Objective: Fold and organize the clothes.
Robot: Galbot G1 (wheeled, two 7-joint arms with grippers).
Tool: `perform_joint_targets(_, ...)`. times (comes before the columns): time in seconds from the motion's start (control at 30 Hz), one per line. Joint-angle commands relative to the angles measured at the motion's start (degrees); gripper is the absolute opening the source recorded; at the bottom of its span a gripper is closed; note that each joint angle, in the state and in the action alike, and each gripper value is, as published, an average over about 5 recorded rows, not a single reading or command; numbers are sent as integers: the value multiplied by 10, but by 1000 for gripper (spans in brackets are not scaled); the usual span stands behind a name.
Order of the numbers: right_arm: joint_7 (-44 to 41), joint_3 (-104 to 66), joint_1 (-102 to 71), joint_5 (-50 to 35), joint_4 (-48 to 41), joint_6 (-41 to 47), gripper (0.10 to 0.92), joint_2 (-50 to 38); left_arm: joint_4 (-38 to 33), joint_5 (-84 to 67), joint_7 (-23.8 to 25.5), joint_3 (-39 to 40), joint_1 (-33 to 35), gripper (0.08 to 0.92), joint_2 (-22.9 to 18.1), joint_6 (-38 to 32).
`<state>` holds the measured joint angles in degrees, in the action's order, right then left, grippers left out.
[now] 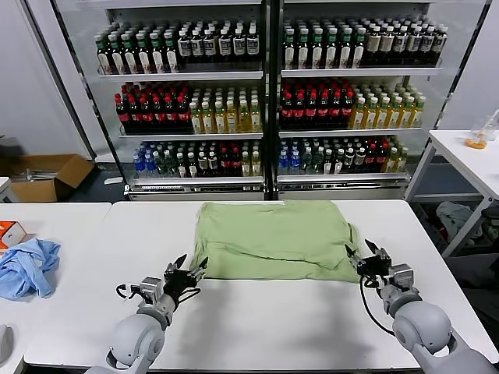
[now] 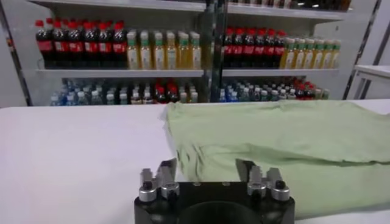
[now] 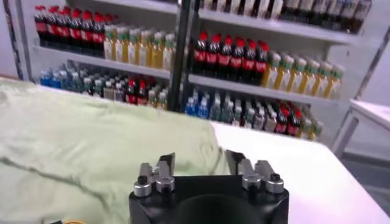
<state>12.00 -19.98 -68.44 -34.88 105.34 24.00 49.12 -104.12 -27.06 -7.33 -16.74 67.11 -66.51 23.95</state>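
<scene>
A: Why do the 2 grippers sit at the shirt's near corners?

B: My guess is they are lined up for the next fold. The left gripper (image 1: 189, 274) hovers low over the white table (image 1: 273, 327) with its fingers spread wide, holding nothing; the green shirt (image 1: 273, 238) lies just ahead of it and toward the other arm, its near left corner close to the fingertips. The right gripper (image 1: 366, 259) mirrors that, also spread wide and empty, with the shirt's near right corner just beside it on its inner side.

A: So the shirt is already partly folded?

B: It looks so: it lies as a flat, wide rectangular block, with a ridge of doubled cloth in the left wrist view (image 2: 286, 146). That suits picking up 2 corners together.

A: What can't you see?

B: The collar, buttons and logo are hidden, likely folded under. Whether either fingertip touches cloth I cannot tell. A blue garment (image 1: 27, 266) lies well outside the left gripper, cut off at the edge.
</scene>
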Motion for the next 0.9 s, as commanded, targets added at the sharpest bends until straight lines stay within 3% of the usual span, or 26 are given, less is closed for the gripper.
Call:
perform_joint_targets(0.03, 13, -13, -16, -34, -12, 63, 807, 8, 26, 1, -5, 0, -2, 790, -2, 6)
perform_joint_targets(0.13, 14, -7, -7, -52, -21, 73, 818, 9, 31, 0, -4, 4, -5, 787, -3, 4)
perform_joint_targets(0.23, 12, 0, -2, -64, -24, 75, 774, 9, 34, 1, -4, 7, -7, 711, -5, 5)
perform_joint_targets(0.9, -9, 4, -8, -71, -11, 67, 212, -2, 28, -63, 15, 9, -1, 143, -8, 35)
